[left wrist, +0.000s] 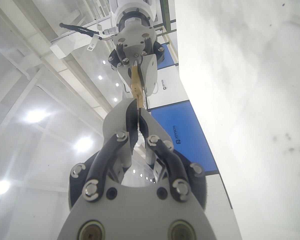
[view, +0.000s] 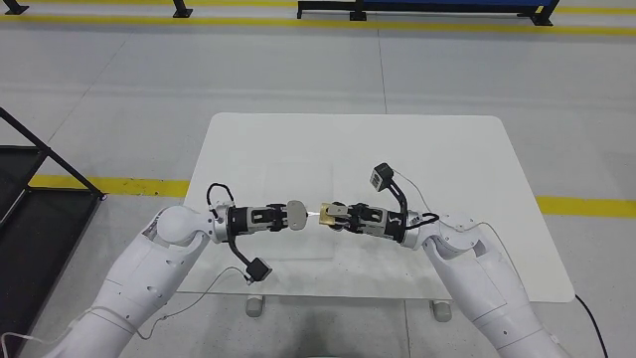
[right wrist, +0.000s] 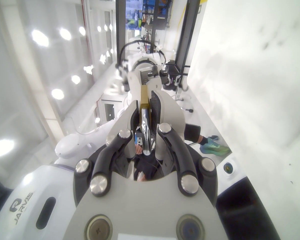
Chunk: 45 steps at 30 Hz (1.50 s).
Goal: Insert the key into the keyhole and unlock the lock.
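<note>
Handling this pair asks for firm, square holds more than force: the lock looks like a small brass padlock, rigid and dense for its size, with smooth faces that could slip or twist in the grip if you torque it. The key is thin, stiff and light, so expect it to pivot easily unless it is pinched flat across its head. Your right gripper is clamped on the lock's flat sides, with the chrome shackle pointing back toward the wrist. Your left gripper is pinched nearly closed on the key, which you see edge-on. The two meet nose to nose in the air above the near middle of the table, the key's tip at the lock's end face. You cannot see the keyhole itself, and the views do not tell you whether the blade is in it or merely touching the brass. The key's head is buried between the jaws, so how deep that hold goes is unclear.
</note>
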Available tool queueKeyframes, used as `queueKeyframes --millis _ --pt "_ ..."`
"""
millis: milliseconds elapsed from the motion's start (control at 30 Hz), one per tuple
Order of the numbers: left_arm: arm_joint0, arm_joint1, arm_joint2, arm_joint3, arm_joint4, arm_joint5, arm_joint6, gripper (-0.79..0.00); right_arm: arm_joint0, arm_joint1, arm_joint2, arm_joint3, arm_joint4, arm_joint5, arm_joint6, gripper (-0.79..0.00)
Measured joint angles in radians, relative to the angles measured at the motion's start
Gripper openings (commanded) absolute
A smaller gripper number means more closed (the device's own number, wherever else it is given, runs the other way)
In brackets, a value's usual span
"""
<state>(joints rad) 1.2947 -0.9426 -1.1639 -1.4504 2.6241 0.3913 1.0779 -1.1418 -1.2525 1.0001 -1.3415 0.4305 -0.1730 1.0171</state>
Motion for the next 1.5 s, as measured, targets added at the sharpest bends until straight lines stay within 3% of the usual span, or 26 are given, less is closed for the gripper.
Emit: queueKeyframes --millis 1033,1500 --pt "-0.005 0.003 0.011 -0.004 0.004 -0.002 0.005 -0.785 0.005 0.005 -0.005 0.001 0.002 -0.016 0.017 -0.785" --pt "-0.018 0.016 -0.015 0.019 -0.054 -0.037 0.134 -0.785 0.086 0.02 0.008 0.048 0.007 0.017 0.241 -0.785"
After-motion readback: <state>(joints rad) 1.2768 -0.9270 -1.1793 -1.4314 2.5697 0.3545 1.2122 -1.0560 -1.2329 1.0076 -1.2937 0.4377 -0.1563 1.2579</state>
